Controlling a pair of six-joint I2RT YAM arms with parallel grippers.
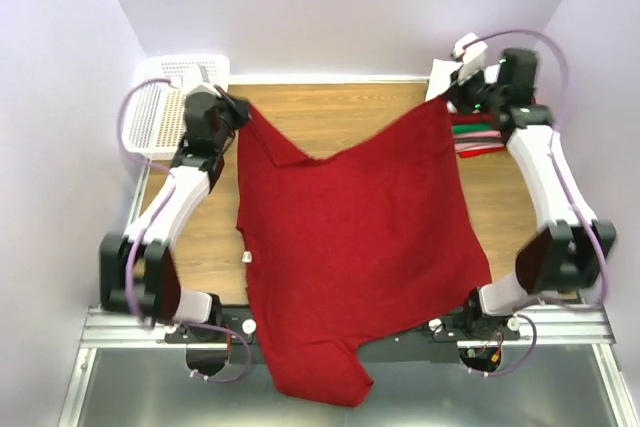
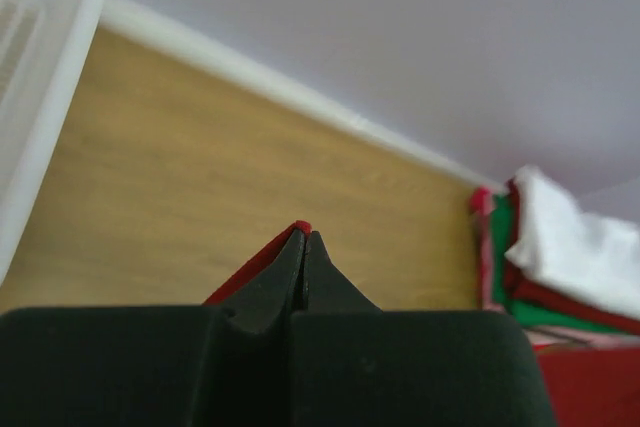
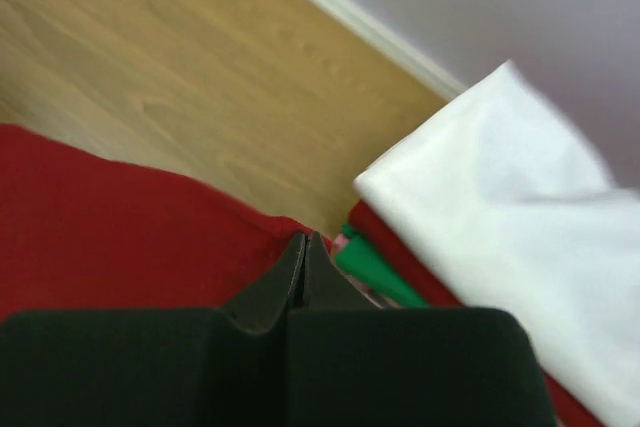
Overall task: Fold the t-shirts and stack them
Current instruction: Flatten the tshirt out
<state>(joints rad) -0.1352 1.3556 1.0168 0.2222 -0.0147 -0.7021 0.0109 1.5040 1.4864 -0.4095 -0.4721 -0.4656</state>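
Dark red, the big t-shirt (image 1: pixel 350 237) hangs spread over the wooden table (image 1: pixel 330 112), its far corners pinched tight by the left gripper (image 1: pixel 243 113) and the right gripper (image 1: pixel 445 97), beside the folded shirts (image 1: pixel 478 135) and basket (image 1: pixel 165 107).

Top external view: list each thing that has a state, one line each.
Large plain dark red t-shirt: unfolded, held up by two corners, hem over near edge.
Stack of folded shirts: folded, white on top.
White plastic mesh basket: upright.
Left gripper: shut on shirt corner.
Right gripper: shut on shirt corner.
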